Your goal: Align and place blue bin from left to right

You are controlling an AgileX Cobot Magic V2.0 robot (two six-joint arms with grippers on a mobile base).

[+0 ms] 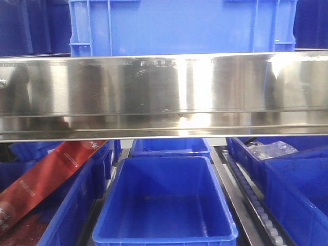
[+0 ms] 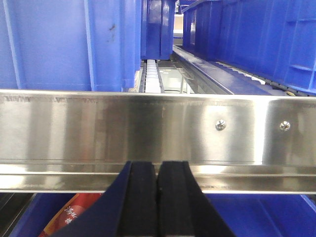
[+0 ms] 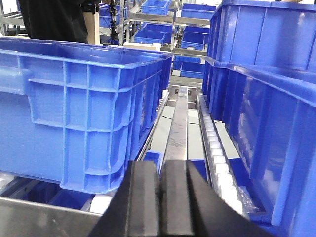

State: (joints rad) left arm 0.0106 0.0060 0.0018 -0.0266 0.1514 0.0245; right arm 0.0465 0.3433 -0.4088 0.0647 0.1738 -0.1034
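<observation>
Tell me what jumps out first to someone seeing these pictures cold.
A wide shiny steel rail cuts straight across the front view, with the big blue bin sitting on the shelf above it. Below the rail an empty blue tub faces the camera, and a red packet leans in the bin at lower left. Both wrist views show a black hand pressed shut.

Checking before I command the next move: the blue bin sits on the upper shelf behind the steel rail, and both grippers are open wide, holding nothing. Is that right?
Not quite. The blue bin does sit on the upper level behind the steel rail, and neither gripper holds anything, but both are shut. The left wrist view shows the left gripper with pads pressed together, and the right wrist view shows the same for the right gripper.
</observation>
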